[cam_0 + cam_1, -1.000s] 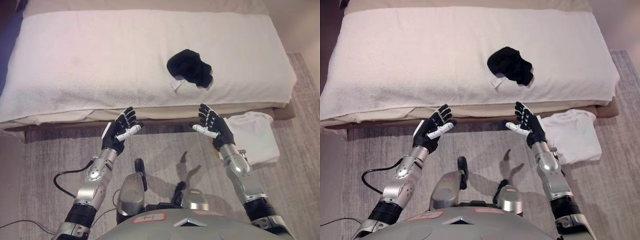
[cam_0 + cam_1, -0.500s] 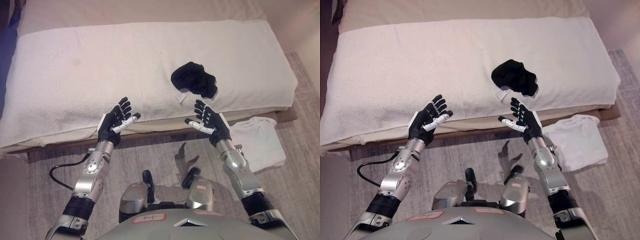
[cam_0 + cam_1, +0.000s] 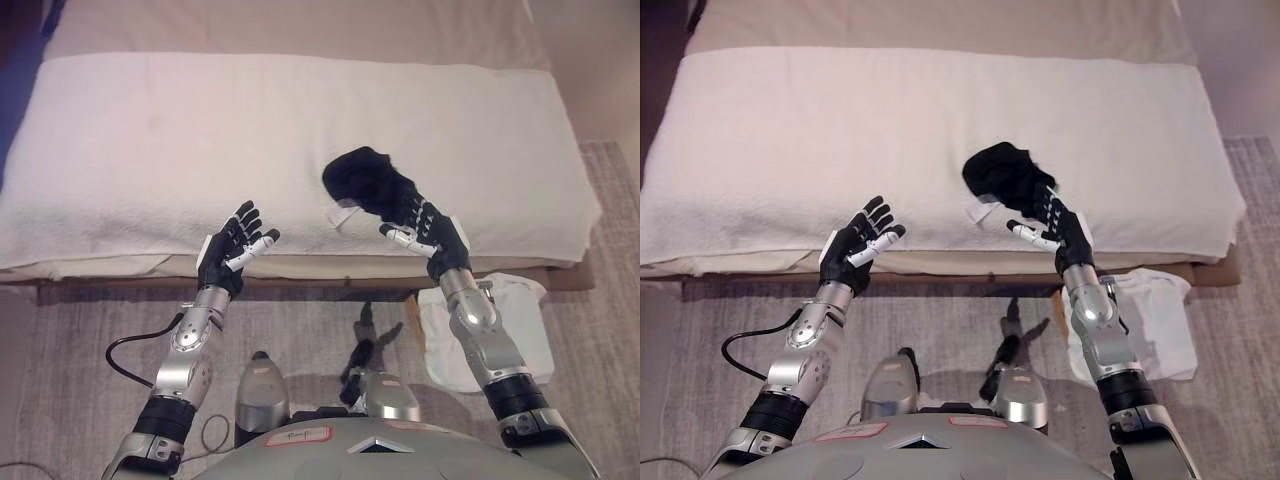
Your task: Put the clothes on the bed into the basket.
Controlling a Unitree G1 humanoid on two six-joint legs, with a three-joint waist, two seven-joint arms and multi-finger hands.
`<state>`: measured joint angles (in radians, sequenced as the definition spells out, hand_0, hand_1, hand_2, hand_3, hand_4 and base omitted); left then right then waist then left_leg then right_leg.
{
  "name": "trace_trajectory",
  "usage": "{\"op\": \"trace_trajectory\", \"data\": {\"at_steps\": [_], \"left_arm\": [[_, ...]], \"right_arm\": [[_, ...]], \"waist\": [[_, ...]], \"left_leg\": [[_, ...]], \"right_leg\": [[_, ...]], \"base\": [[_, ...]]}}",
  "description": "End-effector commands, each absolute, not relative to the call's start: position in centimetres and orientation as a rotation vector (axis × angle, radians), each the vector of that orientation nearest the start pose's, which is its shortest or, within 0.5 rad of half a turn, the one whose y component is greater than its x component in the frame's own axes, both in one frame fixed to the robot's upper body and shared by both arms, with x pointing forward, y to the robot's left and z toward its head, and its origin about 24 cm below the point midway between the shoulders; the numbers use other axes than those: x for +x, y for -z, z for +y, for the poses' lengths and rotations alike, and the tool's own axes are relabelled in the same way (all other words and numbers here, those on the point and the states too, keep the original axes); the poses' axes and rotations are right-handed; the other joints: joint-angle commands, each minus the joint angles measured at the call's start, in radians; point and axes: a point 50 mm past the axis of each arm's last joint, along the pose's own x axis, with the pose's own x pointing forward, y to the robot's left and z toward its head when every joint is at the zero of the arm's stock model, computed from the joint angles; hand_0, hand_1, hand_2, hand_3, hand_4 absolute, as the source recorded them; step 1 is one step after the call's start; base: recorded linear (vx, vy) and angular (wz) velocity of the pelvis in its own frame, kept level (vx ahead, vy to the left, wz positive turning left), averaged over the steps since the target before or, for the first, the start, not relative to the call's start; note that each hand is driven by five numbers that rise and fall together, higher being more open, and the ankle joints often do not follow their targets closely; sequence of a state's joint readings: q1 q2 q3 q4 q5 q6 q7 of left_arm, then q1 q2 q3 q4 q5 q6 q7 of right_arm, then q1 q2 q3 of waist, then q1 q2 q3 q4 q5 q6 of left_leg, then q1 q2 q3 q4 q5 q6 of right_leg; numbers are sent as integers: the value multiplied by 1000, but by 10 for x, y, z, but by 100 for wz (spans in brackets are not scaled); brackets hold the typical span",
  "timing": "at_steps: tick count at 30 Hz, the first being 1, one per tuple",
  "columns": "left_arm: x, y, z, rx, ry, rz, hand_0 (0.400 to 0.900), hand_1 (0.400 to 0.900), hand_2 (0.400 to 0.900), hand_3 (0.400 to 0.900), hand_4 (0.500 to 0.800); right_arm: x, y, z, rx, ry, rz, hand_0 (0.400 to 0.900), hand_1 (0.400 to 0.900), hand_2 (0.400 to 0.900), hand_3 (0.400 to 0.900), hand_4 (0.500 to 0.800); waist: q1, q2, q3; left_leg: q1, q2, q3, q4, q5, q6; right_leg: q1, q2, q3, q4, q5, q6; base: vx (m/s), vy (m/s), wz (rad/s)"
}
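Black garment [image 3: 368, 187] on the bed [image 3: 150, 150], right hand [image 3: 432, 233] just beside it, left hand [image 3: 232, 258] apart, both with fingers spread.

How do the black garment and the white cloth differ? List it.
1. The black garment is dark; the white cloth is pale.
2. The garment lies on the bed; the cloth lies on the floor beside it.
3. The garment is bunched beside the right hand; the cloth spreads wider.
Both are crumpled fabric.
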<state>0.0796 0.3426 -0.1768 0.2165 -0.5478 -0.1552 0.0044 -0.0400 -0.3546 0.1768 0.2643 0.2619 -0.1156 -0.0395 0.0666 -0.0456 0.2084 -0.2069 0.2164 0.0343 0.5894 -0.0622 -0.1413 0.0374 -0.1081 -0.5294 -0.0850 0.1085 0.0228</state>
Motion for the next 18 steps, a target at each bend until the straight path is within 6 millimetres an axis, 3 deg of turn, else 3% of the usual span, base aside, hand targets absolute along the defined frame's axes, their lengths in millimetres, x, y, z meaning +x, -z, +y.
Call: {"op": "trace_trajectory", "data": {"at_steps": [1,3,5,6,7,9,12,15,18], "left_arm": [[245,-43,185,-231,91,-86,900,900,900,900,800],[244,-41,186,-243,77,-84,900,900,900,900,800],[246,-41,185,-248,70,-83,900,900,900,900,800],[247,-40,184,-247,69,-83,900,900,900,900,800],[248,-39,184,-242,65,-80,900,900,900,900,800],[250,-39,183,-230,61,-80,900,900,900,900,800],[246,-39,185,-232,73,-81,900,900,900,900,800],[248,-45,188,-225,77,-105,900,900,900,900,800],[253,-56,188,-201,98,-148,900,900,900,900,800]], "right_arm": [[279,-64,-198,-202,-92,-133,900,900,900,900,800],[279,-66,-200,-213,-84,-142,900,900,900,900,800],[281,-67,-202,-220,-67,-145,900,900,900,900,800],[282,-67,-202,-223,-53,-151,900,900,900,900,800],[282,-67,-202,-230,-50,-152,900,900,900,900,800],[283,-69,-204,-246,-34,-158,900,900,900,900,800],[282,-68,-206,-297,-31,-158,900,900,900,900,800],[289,-68,-216,-379,32,-148,900,900,900,900,800],[306,-87,-219,-552,68,-206,900,900,900,900,800]], "waist": [[33,29,39],[37,22,46],[30,20,40],[28,31,38],[25,37,37],[19,51,41],[19,63,29],[30,38,34],[52,18,57]], "left_leg": [[-5,-70,12,128,12,7],[-39,-58,35,0,3,15],[-31,-4,80,-260,47,14],[-23,21,106,-431,153,-11],[10,36,130,-543,216,-23],[8,73,160,-606,284,-47],[49,45,160,-604,227,-33],[20,8,155,-526,184,-15],[-32,-11,149,-481,152,1]], "right_leg": [[37,-16,16,-2,-109,50],[41,-19,17,-2,-110,58],[39,-23,17,-2,-111,71],[43,-18,16,-2,-112,79],[48,-16,17,-2,-115,79],[65,-19,-5,-2,-128,86],[87,-30,-3,-2,-130,96],[90,-60,11,-2,-116,98],[61,-82,22,-2,-100,103]], "base": [[136,-99,6],[152,-50,6],[178,69,11],[172,122,13],[147,138,21],[139,120,9],[181,167,-17],[135,135,-9],[31,102,-8]]}}
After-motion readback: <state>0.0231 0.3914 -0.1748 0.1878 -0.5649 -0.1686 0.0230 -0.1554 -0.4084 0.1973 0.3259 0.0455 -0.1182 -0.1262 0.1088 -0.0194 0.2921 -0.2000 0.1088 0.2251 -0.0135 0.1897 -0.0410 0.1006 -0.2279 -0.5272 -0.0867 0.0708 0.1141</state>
